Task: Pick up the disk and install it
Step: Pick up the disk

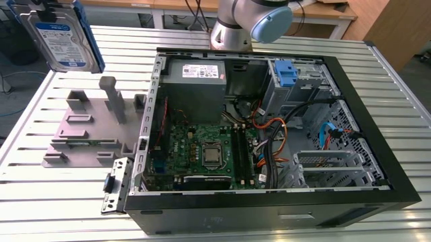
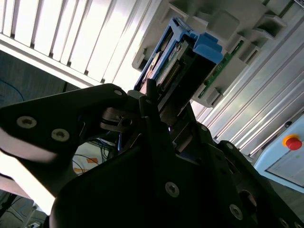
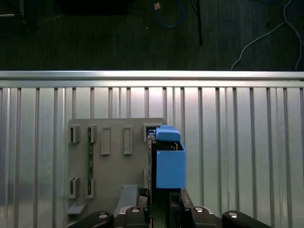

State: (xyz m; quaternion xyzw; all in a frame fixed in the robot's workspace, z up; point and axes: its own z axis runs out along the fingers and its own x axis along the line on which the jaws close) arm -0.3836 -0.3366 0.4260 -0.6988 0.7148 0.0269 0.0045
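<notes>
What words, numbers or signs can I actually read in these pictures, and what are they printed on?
No text here can be read with certainty.
Disk, white-and-blue label: print too small to read.
Power supply, white sticker: print too small to read.
Red button in the second wrist view: no readable marking.

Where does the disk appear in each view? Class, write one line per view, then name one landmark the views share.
Exterior view: the disk hangs at the picture's upper left, label facing the camera, above the grey slotted fixture.
Second wrist view: the disk sits edge-on in the gripper, the fixture beyond it.
First wrist view: its blue carrier overlaps the fixture's edge.
Shared landmark: the grey slotted fixture on the ribbed table.
</notes>
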